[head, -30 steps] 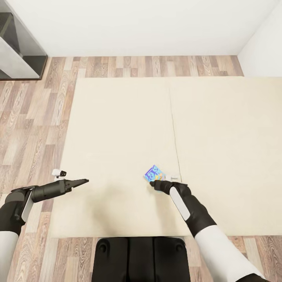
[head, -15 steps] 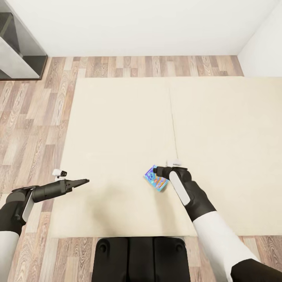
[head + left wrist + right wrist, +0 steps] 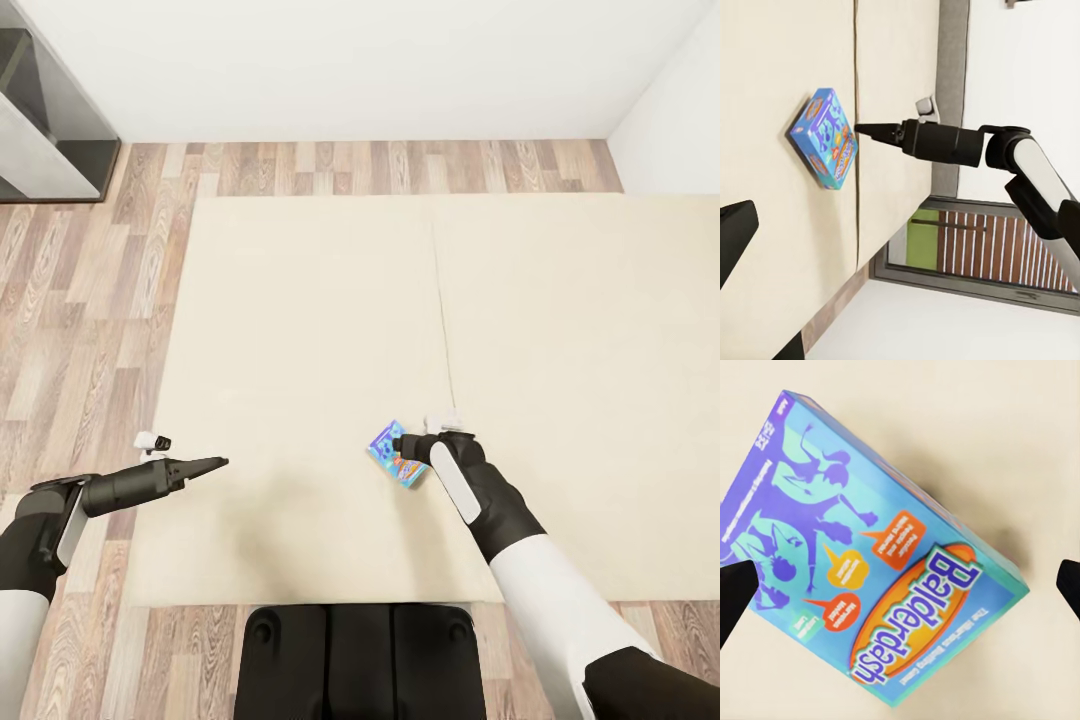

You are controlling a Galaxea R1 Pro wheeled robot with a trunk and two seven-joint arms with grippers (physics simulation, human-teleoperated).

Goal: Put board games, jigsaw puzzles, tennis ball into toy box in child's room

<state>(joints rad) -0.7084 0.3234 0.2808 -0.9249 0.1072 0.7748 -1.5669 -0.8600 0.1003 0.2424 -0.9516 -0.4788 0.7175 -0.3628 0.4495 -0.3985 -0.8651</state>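
Observation:
A blue board game with cartoon print lies flat on the beige bed, near its front edge. My right gripper hangs just over the box's far side. In the right wrist view the box reads "Balderdash", and the two dark fingertips stand wide apart on either side of it, so the right gripper is open and holds nothing. The left wrist view sees the same box with the right gripper beside it. My left gripper hovers open over the bed's left edge, far from the box.
Wood-plank floor runs along the left and far sides of the bed. A dark-grey shelf unit stands at the far left against the white wall. My own dark base sits at the bed's near edge.
My right arm has reached forward, bringing its gripper from the box's near side to over its far side. The box still lies on the bed. The left arm has not moved.

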